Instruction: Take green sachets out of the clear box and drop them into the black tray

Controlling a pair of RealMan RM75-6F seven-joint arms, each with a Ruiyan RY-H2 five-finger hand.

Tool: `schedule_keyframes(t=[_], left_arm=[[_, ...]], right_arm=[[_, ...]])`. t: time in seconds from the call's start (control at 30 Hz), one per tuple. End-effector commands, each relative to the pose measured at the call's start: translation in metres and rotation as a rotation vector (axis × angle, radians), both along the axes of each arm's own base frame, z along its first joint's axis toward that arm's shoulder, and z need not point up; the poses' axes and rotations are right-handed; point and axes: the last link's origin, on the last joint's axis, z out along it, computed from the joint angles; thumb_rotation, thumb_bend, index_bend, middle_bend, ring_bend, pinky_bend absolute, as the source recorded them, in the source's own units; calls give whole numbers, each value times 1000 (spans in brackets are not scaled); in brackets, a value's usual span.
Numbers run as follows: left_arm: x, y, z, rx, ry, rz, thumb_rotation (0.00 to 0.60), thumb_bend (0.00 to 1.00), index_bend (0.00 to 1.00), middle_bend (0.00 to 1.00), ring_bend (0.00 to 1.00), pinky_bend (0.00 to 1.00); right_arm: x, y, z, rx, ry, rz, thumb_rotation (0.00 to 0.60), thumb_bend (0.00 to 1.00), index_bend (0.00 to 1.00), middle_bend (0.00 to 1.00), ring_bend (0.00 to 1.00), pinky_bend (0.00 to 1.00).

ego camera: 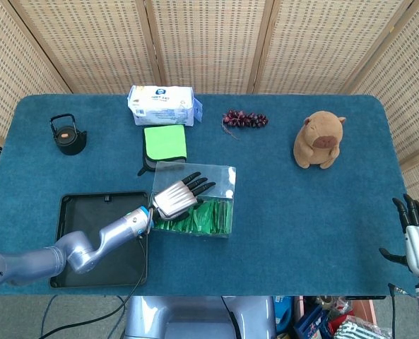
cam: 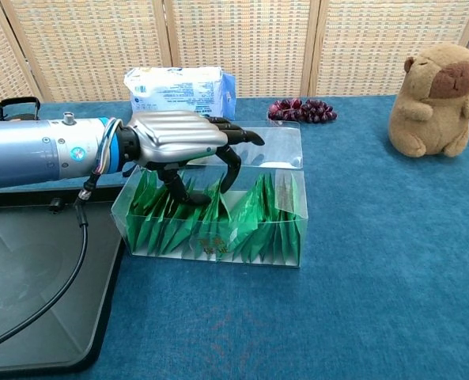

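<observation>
We see the green sachets (cam: 218, 222) standing packed on edge in the clear box (cam: 285, 237), which sits on the blue table (ego camera: 301, 212) just right of the black tray (ego camera: 75, 219). Our left hand (cam: 183, 142) hovers over the left half of the box, palm down, its dark fingers (cam: 230, 162) spread and curling down among the sachet tops; we cannot tell whether they pinch one. The tray holds no sachets that we can see. Behind the box lies a green cloth (ego camera: 165, 143), then a tissue pack (ego camera: 161, 104), with grapes (ego camera: 244, 119) to its right and a plush capybara (ego camera: 320, 138) further right. A black kettle (ego camera: 68, 135) stands at the far left. Our right hand (ego camera: 417, 236) waits at the table's near right corner, fingers apart, holding nothing.
</observation>
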Motion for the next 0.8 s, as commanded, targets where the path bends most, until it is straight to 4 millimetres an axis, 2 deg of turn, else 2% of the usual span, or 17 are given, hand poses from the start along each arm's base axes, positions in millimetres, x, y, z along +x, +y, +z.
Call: schedule_keyframes(t=[0.03, 0.13, 0.33, 0.8], left_arm=[[0, 0, -1, 0, 0, 0, 600, 417, 493, 0, 0, 0], [0, 0, -2, -2, 0, 2, 600, 467, 542, 0, 0, 0], [0, 2, -2, 5, -5, 3, 600, 492, 640, 0, 0, 0], [8, 3, 7, 21, -57, 2, 600, 492, 672, 0, 0, 0]], right_arm=[[0, 0, 0, 0, 0, 0, 600, 0, 0, 0, 0, 0], [0, 0, 0, 0, 0, -1, 600, 0, 0, 0, 0, 0], [0, 0, 0, 0, 0, -1, 600, 0, 0, 0, 0, 0], [1, 1, 1, -3, -3, 4, 600, 0, 0, 0, 0, 0]])
